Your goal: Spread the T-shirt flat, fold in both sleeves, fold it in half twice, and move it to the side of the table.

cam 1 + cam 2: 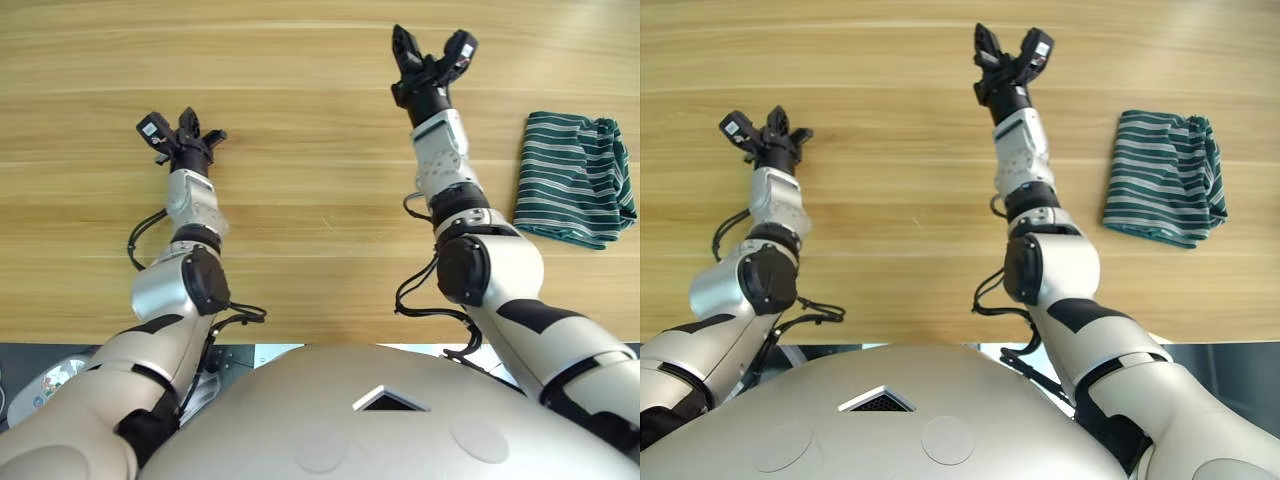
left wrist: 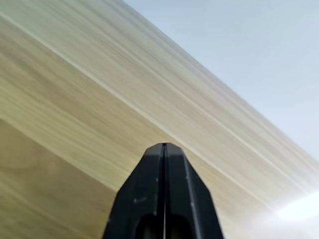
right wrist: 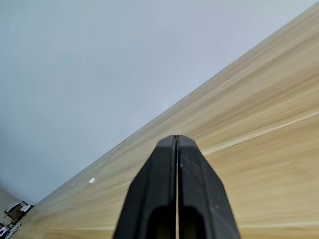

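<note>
The T-shirt [image 1: 575,180], dark green with thin white stripes, lies folded into a compact rectangle on the right side of the wooden table [image 1: 300,190]. My right gripper [image 1: 432,60] is held over the table's far middle, well to the left of the shirt [image 1: 1165,178] and apart from it. In the right wrist view its fingers [image 3: 176,137] are pressed together with nothing between them. My left gripper [image 1: 185,130] hovers over the left part of the table, far from the shirt. It is shut and empty in the left wrist view [image 2: 164,145].
Bare light wood stretches between and in front of both arms. The table's far edge [image 3: 149,130] meets a pale wall. The near edge [image 1: 320,342] runs just in front of me, with some small items [image 1: 40,385] on the floor at lower left.
</note>
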`<state>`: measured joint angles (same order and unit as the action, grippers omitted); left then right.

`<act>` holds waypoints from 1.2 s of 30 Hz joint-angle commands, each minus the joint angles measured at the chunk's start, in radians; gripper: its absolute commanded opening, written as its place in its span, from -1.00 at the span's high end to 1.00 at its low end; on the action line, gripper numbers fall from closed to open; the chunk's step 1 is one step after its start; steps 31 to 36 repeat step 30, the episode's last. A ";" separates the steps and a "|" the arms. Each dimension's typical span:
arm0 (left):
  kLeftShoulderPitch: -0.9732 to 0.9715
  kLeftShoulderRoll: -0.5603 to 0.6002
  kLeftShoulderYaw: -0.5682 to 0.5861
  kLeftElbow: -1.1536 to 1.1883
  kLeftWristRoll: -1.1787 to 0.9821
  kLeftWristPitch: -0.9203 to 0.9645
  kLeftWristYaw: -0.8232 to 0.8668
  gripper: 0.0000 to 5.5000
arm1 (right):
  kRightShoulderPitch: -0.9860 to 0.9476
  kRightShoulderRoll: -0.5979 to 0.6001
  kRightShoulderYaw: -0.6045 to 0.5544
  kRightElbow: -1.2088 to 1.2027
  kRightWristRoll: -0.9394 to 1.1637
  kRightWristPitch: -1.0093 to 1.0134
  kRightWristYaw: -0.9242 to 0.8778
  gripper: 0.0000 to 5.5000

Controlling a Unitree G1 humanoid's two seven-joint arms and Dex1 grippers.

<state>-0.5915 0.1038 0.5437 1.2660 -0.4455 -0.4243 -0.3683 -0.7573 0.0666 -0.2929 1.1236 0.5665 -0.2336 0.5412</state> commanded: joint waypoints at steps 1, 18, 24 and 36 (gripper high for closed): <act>-0.031 -0.131 0.036 -0.036 -0.085 0.089 -0.070 1.00 | -0.063 0.071 -0.008 -0.053 -0.012 -0.035 0.002 0.99; -0.118 -0.366 -0.014 -0.046 -0.115 0.310 -0.106 1.00 | 0.042 0.283 0.187 -0.233 -0.073 -0.044 0.065 0.99; -0.092 -0.397 -0.090 -0.034 -0.086 0.327 -0.121 1.00 | 0.104 0.307 0.292 -0.285 -0.075 -0.022 0.109 0.99; -0.086 -0.423 -0.133 -0.009 -0.058 0.323 -0.111 1.00 | 0.157 0.330 0.384 -0.342 -0.065 0.000 0.138 0.99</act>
